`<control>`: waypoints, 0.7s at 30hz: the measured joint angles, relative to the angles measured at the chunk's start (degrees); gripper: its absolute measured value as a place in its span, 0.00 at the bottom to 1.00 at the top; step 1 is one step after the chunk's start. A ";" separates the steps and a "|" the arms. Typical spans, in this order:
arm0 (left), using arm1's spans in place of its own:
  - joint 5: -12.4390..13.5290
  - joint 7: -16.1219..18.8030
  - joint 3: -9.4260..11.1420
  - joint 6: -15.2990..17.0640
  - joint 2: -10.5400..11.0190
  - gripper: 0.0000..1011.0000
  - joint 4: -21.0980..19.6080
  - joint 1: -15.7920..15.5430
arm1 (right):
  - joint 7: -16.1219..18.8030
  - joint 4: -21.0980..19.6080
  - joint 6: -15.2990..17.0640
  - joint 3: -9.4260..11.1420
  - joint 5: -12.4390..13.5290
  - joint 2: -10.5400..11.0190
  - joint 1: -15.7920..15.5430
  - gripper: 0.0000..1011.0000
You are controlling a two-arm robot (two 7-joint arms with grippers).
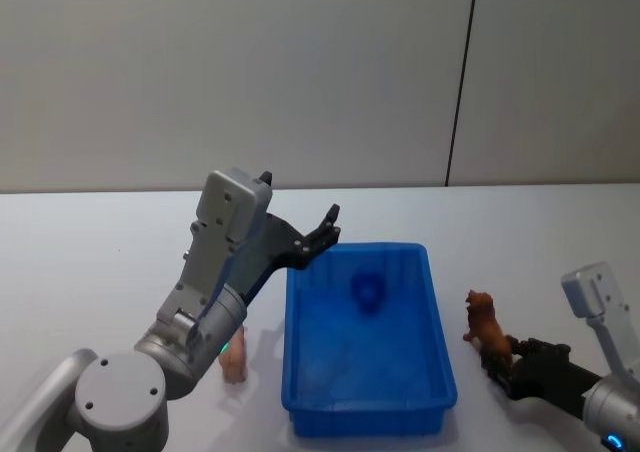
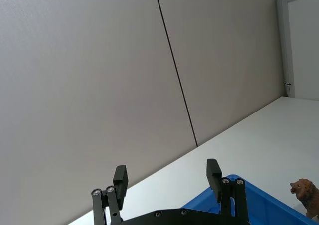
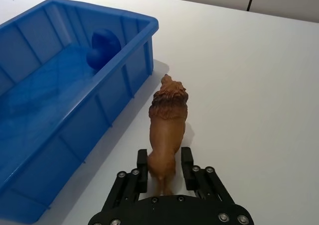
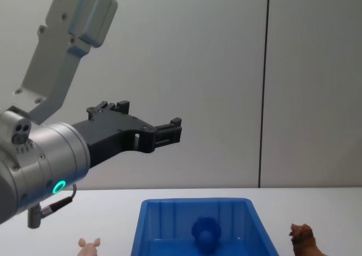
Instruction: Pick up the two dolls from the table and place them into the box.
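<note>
The blue box [image 1: 441, 357] sits on the white table [image 1: 100, 272], with a dark blue doll [image 1: 368, 292] lying inside near its far end. A shaggy brown doll [image 3: 167, 120] stands on the table to the right of the box. My right gripper [image 3: 164, 168] is low behind it, fingers closing on either side of its hindquarters. A pale pink doll [image 1: 234, 357] stands left of the box, partly behind my left arm. Raised above the box's far left corner, my left gripper [image 1: 328, 227] is open and holds nothing.
A grey wall with a dark vertical seam [image 1: 460, 82] rises behind the table. Bare tabletop stretches to the right of the brown doll and beyond the box.
</note>
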 joint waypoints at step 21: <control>0.00 0.00 0.00 0.00 0.00 0.99 -0.01 0.00 | 0.10 -4.32 -7.30 -0.02 -0.96 0.13 -0.10 0.28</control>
